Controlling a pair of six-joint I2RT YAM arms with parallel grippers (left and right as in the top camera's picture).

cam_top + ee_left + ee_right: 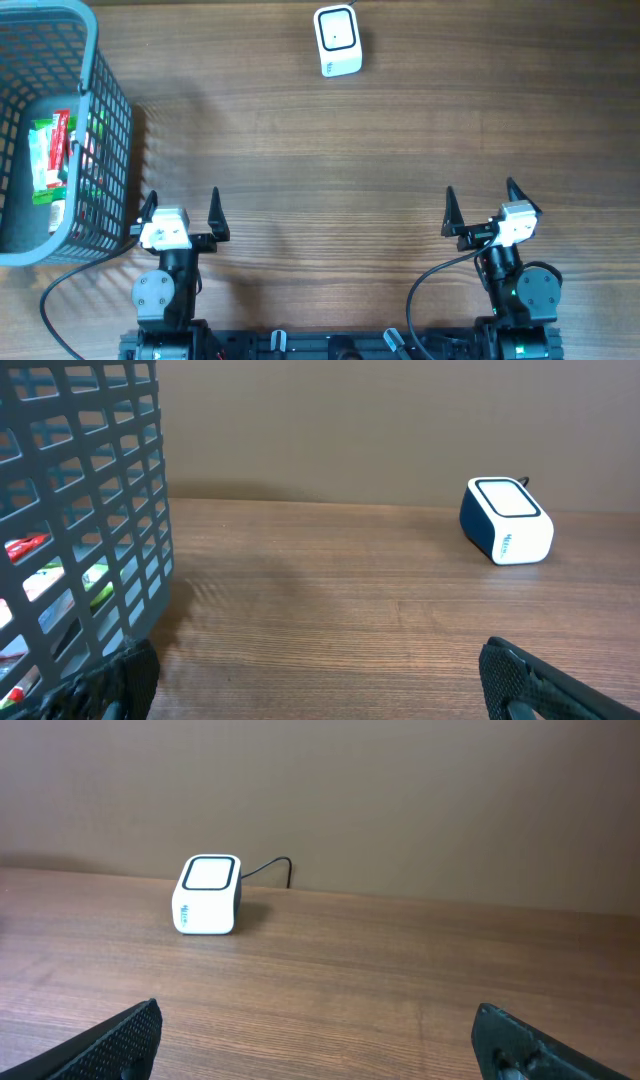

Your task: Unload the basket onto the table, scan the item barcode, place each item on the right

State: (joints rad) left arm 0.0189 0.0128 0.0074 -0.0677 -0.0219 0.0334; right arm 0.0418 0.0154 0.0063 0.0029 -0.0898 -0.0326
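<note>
The left claw (183, 200) and right claw (480, 190) wait at the desk's (320, 150) near edge, both spread wide and holding nothing. The green-and-white packets (50, 160) lie in the grey mesh basket (110, 120), just beside the left claw. The white scanner (337, 40) stands well apart at the far edge. That claw should probably reach over the rim and pinch one packet by its edge, leaving the barcode uncovered. The desk is brown wood grain, with a plain tan wall behind.

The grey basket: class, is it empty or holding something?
Holding something. The basket contains green, red and white packets, seen overhead and through its mesh wall.
</note>
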